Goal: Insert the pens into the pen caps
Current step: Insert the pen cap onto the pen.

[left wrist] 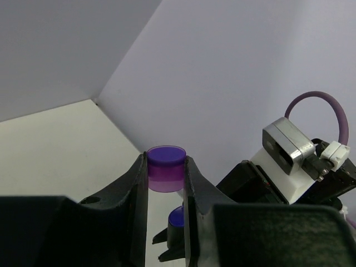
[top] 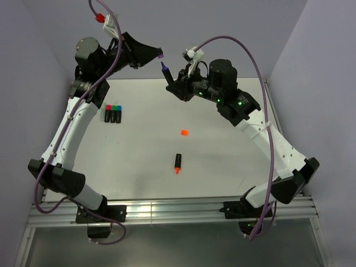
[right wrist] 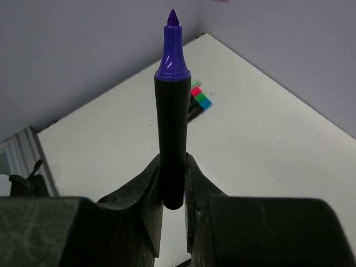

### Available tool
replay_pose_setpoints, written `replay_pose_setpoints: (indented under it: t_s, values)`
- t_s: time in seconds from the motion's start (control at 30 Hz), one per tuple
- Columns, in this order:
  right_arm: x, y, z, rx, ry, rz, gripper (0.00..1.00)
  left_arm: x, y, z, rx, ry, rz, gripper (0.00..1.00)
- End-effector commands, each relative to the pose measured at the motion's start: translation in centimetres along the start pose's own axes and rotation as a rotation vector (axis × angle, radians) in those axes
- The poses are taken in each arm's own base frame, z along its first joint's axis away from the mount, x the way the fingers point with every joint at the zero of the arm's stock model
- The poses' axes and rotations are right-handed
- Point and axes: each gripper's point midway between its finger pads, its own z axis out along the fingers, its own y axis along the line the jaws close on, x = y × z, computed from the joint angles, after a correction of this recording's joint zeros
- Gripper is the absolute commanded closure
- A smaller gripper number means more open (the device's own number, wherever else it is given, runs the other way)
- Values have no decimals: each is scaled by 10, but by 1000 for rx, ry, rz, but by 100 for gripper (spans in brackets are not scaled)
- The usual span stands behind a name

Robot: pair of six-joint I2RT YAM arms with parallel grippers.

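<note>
Nearly capped — misalignment risk.
Left claw (top: 158,54) pinches purple cap (left wrist: 166,161), right claw (right wrist: 172,167) grips purple pen (right wrist: 169,111) — off-axis tip could jam.

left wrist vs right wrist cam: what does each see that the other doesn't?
Left wrist only: the purple cap pinched in the left gripper, and the right arm's camera housing beyond it.

Right wrist only: the whole black barrel of the purple pen clamped in the right gripper, plus three pens with pink, green and blue ends lying side by side on the table.

Both: the purple pen's tip, the white table and the grey walls.
</note>
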Motion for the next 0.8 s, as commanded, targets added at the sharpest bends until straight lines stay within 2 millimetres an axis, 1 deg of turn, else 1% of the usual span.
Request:
replay_pose_setpoints:
  t_s: [0.0, 0.1, 0.23, 0.4, 0.57, 0.77]
  values:
    - [-30, -2, 2, 19, -85, -17, 100, -8, -35, -9, 118, -19, -16, 100]
    - [-31, -1, 2, 12, -87, -18, 100, -7, -35, -10, 123, -17, -18, 100]
    - [-28, -3, 3, 22, -81, -15, 100, -5, -36, -10, 134, -10, -29, 100]
    - [-26, -7, -1, 44, -80, -26, 100, -4, -38, -10, 141, -3, -34, 100]
    - [-27, -10, -3, 63, -84, -37, 100, 4, -29, -11, 116, 13, -42, 100]
    - [-29, -11, -4, 73, -87, -38, 100, 3, -30, -16, 114, 13, -42, 100]
